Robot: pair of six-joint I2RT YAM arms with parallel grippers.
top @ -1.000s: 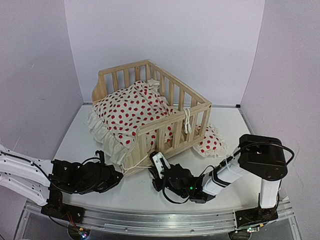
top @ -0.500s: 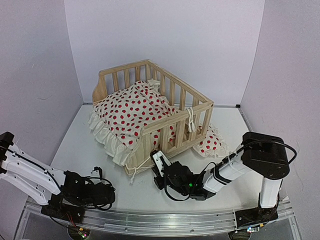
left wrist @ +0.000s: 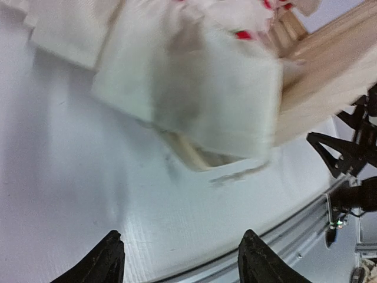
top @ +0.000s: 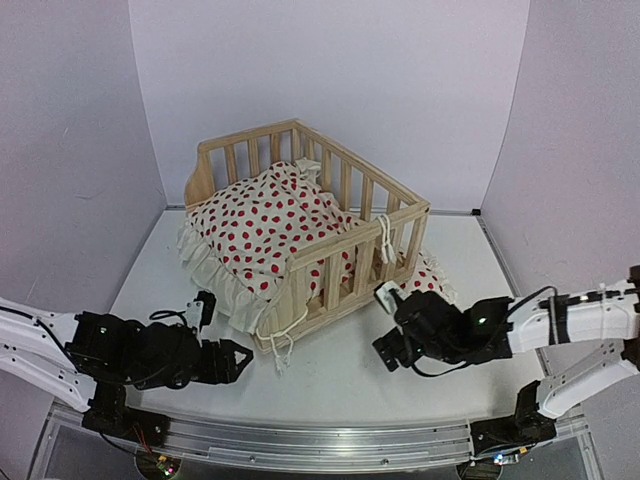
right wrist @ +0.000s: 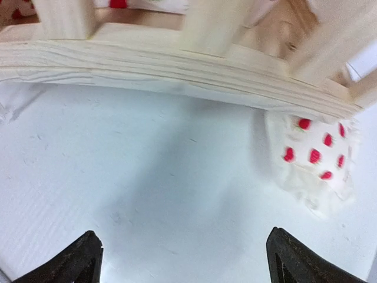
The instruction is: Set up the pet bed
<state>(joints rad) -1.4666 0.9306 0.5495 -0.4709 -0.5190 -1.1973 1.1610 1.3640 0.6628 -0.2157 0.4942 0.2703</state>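
Two arms lie low along the near edge of the white surface [top: 330, 385], one on each side of the pet bed [top: 305, 230]. The bed stands toward the far middle of the surface, turned at an angle, so one corner of its pine frame points at the near edge. Its red-dotted cushion [top: 255, 220] is heaped inside. The cushion's white ruffle [left wrist: 200, 100] spills out of the open side toward the left edge and drapes onto the surface.

Tie strings [top: 380, 238] hang knotted on the slatted rail facing the near edge. Another string dangles at the near corner.

A small dotted pillow [top: 428, 280] lies on the surface against the right side of the frame, partly tucked behind the rail.

The left gripper [top: 235, 360] rests just short of the ruffle and the near corner. Its jaws are spread and nothing is between them.

The right gripper [top: 388, 345] sits close to the frame's lower rail [right wrist: 177, 62] and beside the pillow. Its jaws are wide apart and empty.

Pale walls close in the left, far and right edges.
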